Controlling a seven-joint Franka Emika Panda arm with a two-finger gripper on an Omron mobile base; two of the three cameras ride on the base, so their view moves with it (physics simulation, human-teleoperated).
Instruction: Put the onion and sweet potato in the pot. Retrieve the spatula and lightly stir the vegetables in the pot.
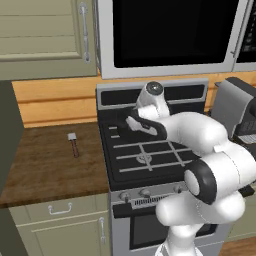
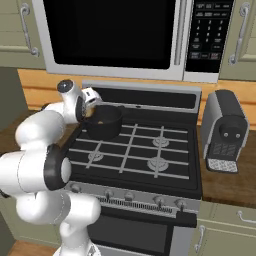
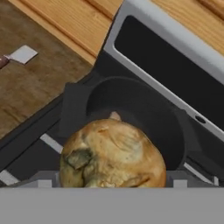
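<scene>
A: One item in the claw (image 2: 95,113)?
B: Yes, the onion (image 3: 111,153). The jaws stand wide, clamped round it, tips hidden behind the bulb. It hangs over the pot (image 3: 146,118), likely for a drop in.
A: Sweet potato?
B: A tan sliver (image 3: 114,115) peeks at the onion's 12 o'clock, inside the pot. Too small to say for sure.
A: Room?
B: The pot mouth is wider than the onion. The stove back panel (image 3: 166,65) runs close at the pot's 1 o'clock, so I'd judge there's little room that way.
A: Spatula?
B: The spatula (image 1: 74,144) lies flat on the worktop (image 1: 45,165), at 10 o'clock of the pot in the hand view, well apart, with open wood around it.
</scene>
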